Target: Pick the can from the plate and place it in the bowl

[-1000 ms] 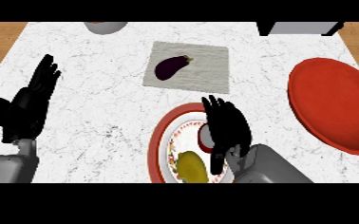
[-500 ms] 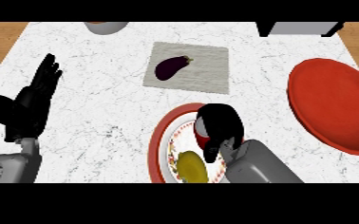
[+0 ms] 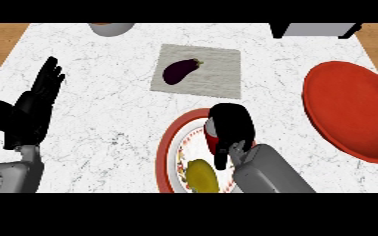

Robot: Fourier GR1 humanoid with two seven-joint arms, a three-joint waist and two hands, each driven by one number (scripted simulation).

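On the red-rimmed plate (image 3: 167,150) at the lower middle stands a red can (image 3: 211,139), mostly hidden by my right hand (image 3: 232,126), whose fingers curl down round it. A yellow fruit (image 3: 201,175) lies on the same plate, just below the can. The red bowl (image 3: 344,107) sits at the right edge, apart from the hand. My left hand (image 3: 37,105) rests open at the left edge, fingers pointing up.
A purple eggplant (image 3: 181,71) lies on a grey mat (image 3: 218,75) above the plate. A grey pot (image 3: 111,28) stands at the top left and a grey appliance (image 3: 314,29) at the top right.
My right hand went from flat and open over the plate to curled round the can. The left hand barely moved.
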